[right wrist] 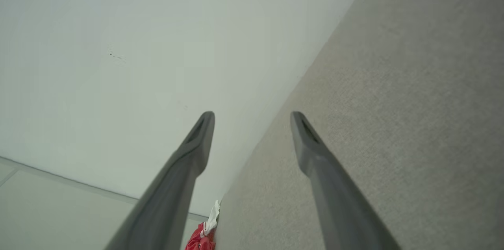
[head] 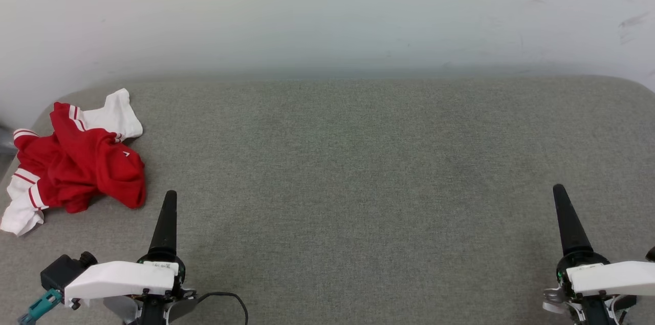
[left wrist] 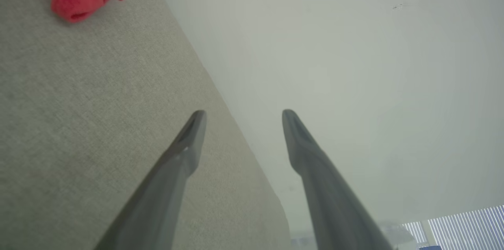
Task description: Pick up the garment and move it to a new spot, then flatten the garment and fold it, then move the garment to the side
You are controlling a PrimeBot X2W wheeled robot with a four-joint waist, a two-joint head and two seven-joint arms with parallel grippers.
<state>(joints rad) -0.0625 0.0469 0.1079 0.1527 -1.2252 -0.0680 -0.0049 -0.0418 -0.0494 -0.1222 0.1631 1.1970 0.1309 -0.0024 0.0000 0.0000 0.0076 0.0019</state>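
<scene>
risk, edge: the jersey T-shirt [head: 77, 161] is bunched at the far-left edge of the grey surface [head: 358, 187], with one white sleeve right at the rim. A sideways nudge on approach could push it off.
risk, grasp: the cloth is crumpled, with the hem and shoulders folded under. A pinch on a single layer or a sleeve would likely lift it as a dangling clump, making it harder to flatten.
risk, snag: the long fingers could dig into the fabric surface if the descent is too deep.
risk, reach: the right arm would have to cross the whole surface, so there's a chance of arm-to-arm interference if both go in.
left gripper [left wrist: 244, 113]: released, jaws wide, nothing between them.
right gripper [right wrist: 252, 114]: released, jaws wide, nothing held.
T-shirt vs left gripper: near, ahead and to its left, not touching. It sits at the upper left corner of the left wrist view.
T-shirt vs right gripper: well apart, on the opposite side of the surface. A sliver of red and white shows at the bottom of the right wrist view.
step (judged): the pick is not yet begun, and the left arm is the obvious one to use.
</scene>
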